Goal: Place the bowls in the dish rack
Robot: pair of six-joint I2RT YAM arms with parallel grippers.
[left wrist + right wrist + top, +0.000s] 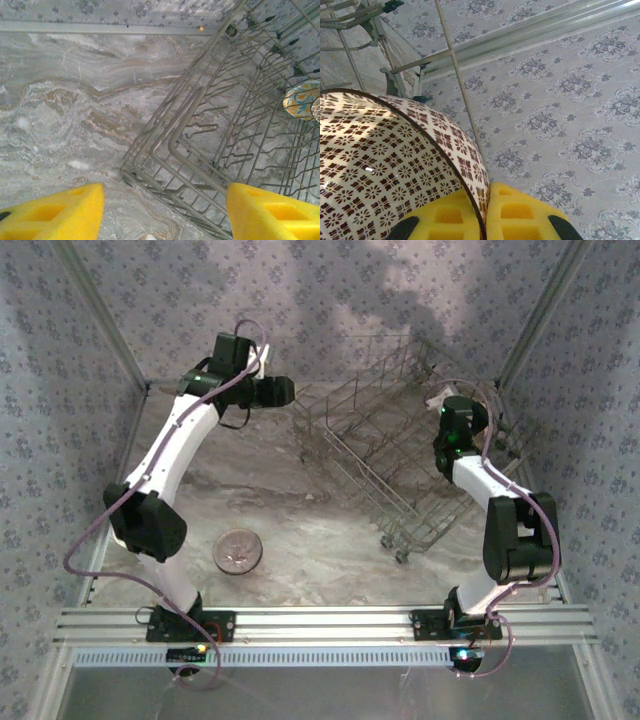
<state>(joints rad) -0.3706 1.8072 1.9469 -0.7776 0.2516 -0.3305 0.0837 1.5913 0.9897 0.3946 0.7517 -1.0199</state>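
Note:
My right gripper is shut on the rim of a white bowl with a brown flower pattern; one yellow finger is inside the rim and one outside. A wire of the dish rack stands just behind it. From above, the grey wire dish rack sits at the back right, and the right arm reaches over its far right side. My left gripper hangs open above the rack's far left corner with nothing between its fingers. A bowl with a blue and yellow pattern shows among the rack's wires. A grey-speckled bowl lies on the table.
The marble table is walled in by patterned panels at the back and both sides. An aluminium rail runs along the near edge with both arm bases on it. Open tabletop lies left of the rack.

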